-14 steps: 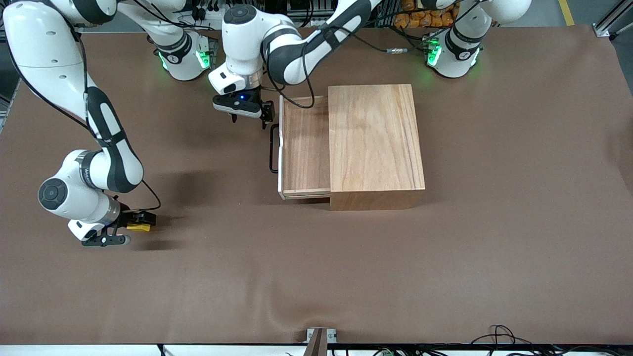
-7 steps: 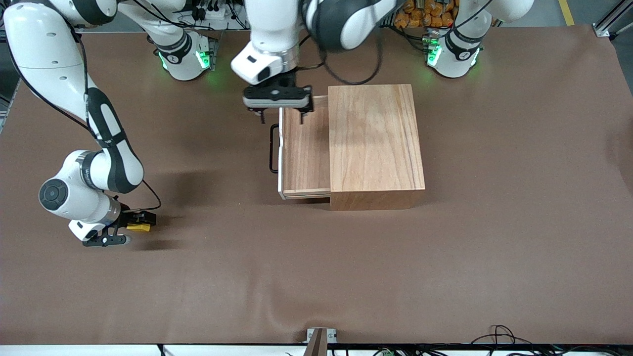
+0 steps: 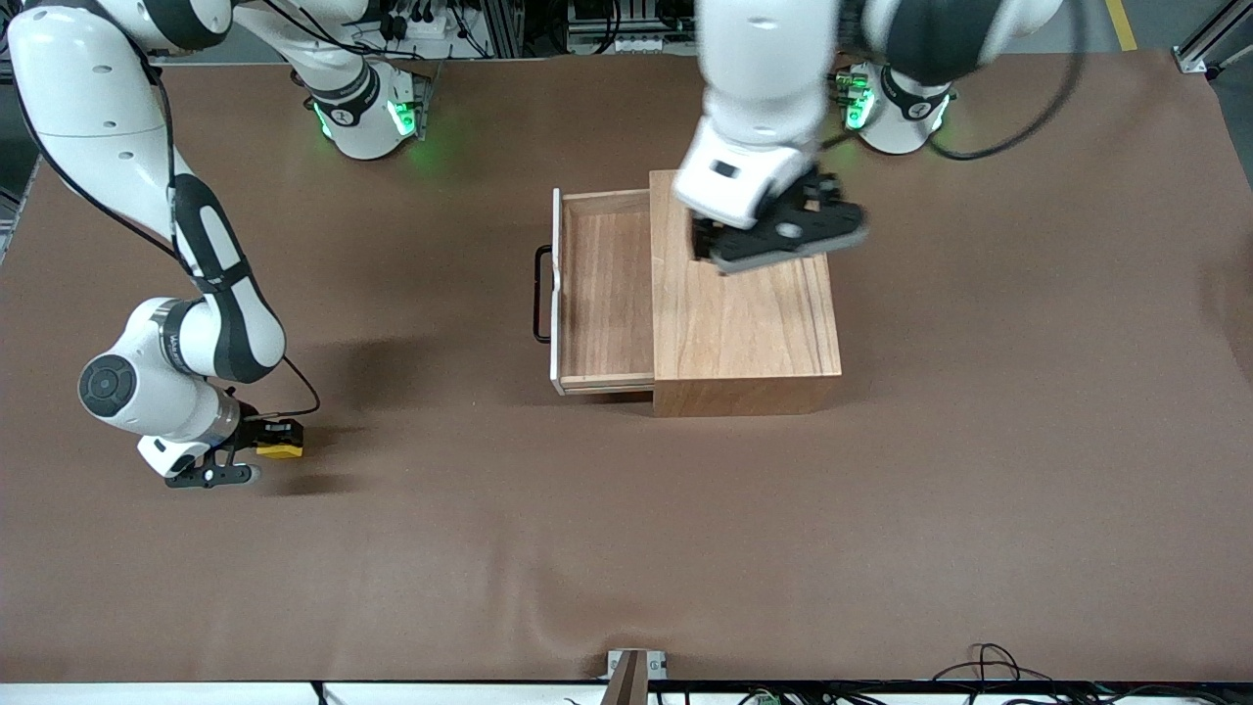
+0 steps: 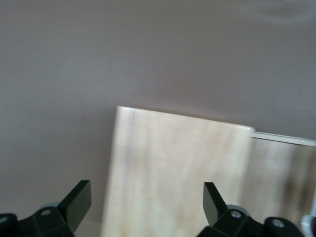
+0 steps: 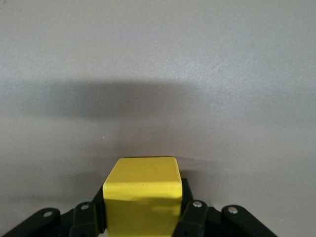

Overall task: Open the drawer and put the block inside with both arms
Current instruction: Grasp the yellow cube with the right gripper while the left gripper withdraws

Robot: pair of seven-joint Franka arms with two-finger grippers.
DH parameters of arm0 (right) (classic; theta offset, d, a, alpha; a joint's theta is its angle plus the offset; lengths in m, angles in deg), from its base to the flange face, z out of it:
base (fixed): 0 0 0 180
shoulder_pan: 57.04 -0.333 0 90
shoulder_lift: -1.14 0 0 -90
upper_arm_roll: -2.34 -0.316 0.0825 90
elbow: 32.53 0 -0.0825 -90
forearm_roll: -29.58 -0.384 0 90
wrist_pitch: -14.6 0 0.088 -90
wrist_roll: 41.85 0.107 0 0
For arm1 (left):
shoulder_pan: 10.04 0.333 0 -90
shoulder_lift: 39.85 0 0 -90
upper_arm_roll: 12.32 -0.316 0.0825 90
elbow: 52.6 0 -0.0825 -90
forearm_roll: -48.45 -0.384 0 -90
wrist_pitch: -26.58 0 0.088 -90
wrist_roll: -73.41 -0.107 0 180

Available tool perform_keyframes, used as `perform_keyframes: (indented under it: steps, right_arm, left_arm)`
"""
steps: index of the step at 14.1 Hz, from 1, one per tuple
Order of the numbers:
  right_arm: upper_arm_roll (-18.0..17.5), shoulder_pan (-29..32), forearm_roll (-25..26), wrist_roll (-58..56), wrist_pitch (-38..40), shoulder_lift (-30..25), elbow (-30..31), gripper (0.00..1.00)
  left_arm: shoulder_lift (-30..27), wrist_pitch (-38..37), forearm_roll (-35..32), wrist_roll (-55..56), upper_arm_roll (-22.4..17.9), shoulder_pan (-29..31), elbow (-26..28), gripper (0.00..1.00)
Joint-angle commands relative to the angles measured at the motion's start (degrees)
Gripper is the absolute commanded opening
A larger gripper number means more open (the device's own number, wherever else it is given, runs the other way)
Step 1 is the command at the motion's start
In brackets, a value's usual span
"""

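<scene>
**Block gripped, drawer standing open**

The right tool [image 3: 256, 452] sits low at the table [image 3: 685, 548], toward the right arm's end and nearer the front camera than the wooden box [image 3: 744, 294]. Its fingers [image 5: 192, 217] are clenched on the yellow block [image 3: 279, 451]; the right wrist view shows the cube squeezed squarely between both pads, with its top face level. The block looks to rest on the table or just off it; the shadow under it makes that hard to call. A square, centred grip suits the carry to come, since a small cube pinched at a corner could twist out.

The drawer [image 3: 602, 289] is pulled partway out of the box, its white front and black handle [image 3: 539, 294] facing the right arm's end. From the block, the open tray lies at about two o'clock in the front view, well apart. Its bare wooden floor is exposed and nothing lies in it, so the opening step seems done.

The left tool [image 3: 783, 230] hangs over the box's lid, blurred in the front view. Its fingers [image 4: 74, 202] stand spread wide in the left wrist view and hold nothing. Being over the lid keeps it clear of the tray's mouth, which leaves the right arm an unobstructed path.

What remains, as I judge it, is to lift the block, carry it over the tray and set it down inside.
</scene>
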Motion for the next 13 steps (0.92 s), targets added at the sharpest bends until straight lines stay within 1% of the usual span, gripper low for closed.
perform_keyframes:
  steps: [1,3,5,7,8,9,10,11,12,13]
  right_arm:
    - [-0.34,0.13,-0.19,-1.32,5.81,-4.18,-0.06,0.20]
    - [-0.34,-0.05,-0.19,-1.23,11.60,-7.96,-0.23,0.19]
    - [-0.52,-0.49,-0.19,-1.06,18.02,-12.78,-0.58,0.18]
    - [-0.52,-1.10,-0.28,-0.88,26.79,-18.06,-2.24,0.17]
    - [-0.69,-1.28,-0.37,-0.88,32.15,-20.08,-4.51,0.17]
    - [-0.78,-1.72,-0.46,-0.71,37.77,-20.80,-7.84,0.17]
    - [-0.87,-2.16,-0.63,-0.01,43.66,-20.81,-12.05,0.17]
    - [-1.04,-2.77,-1.85,1.65,48.76,-20.81,-15.92,0.16]
    - [-1.04,-3.21,-4.04,3.75,51.77,-20.81,-18.31,0.16]
    - [-1.04,-4.00,-5.89,5.95,52.67,-20.81,-19.12,0.16]
  left_arm:
    - [-4.95,-3.96,1.01,-8.06,0.74,7.45,2.19,1.00]
    - [-6.10,-4.75,1.09,-15.01,0.83,11.42,2.10,1.00]
    - [-7.24,-8.60,1.09,-17.57,0.91,14.67,2.28,1.00]
    - [-7.95,-10.72,2.40,-20.66,0.91,16.61,2.45,1.00]
    - [-8.65,-11.08,4.07,-21.19,0.91,18.71,3.50,1.00]
    - [-10.05,-10.83,6.00,-21.28,1.00,20.82,4.90,1.00]
    - [-11.02,-10.21,7.93,-21.45,0.91,22.49,6.13,1.00]
    - [-12.25,-9.95,8.47,-22.67,1.00,23.72,7.45,1.00]
    - [-13.74,-9.60,8.48,-24.43,0.91,24.43,9.81,1.00]
    - [-16.01,-7.68,8.48,-25.84,0.91,25.92,13.40,1.00]
